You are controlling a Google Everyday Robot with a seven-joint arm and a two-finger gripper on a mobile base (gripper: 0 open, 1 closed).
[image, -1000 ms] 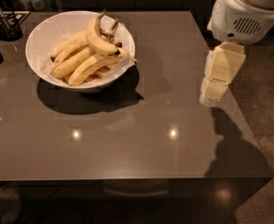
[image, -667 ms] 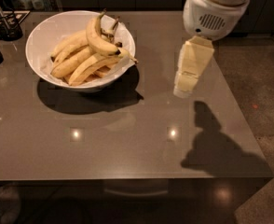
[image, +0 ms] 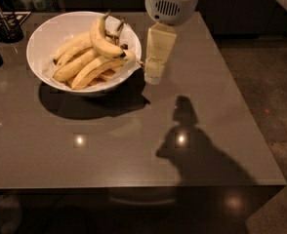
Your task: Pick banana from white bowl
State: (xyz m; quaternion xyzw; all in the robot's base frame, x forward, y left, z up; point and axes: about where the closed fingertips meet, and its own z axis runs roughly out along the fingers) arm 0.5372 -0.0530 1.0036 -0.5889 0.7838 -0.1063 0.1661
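The white bowl [image: 51, 35] stands on the grey table at the back left. In it, a plump, curved bright-yellow banana [image: 103, 42] with a dark stem lies on top of a bunch of paler, straighter bananas [image: 80, 65]. My gripper [image: 154, 71] hangs from the white wrist housing [image: 172, 3], just right of the bowl's rim and above the table, beside the banana's black tip. It holds nothing that I can see.
The grey table [image: 133, 145] ends at the right and front edges, with dark floor [image: 270, 82] beyond. A dark holder with utensils [image: 4, 26] stands at the back left corner. The arm's shadow [image: 192, 140] falls on the table's right half.
The gripper has moved left across the table, from the right edge to right beside the bowl. The bowl and bananas have not moved.
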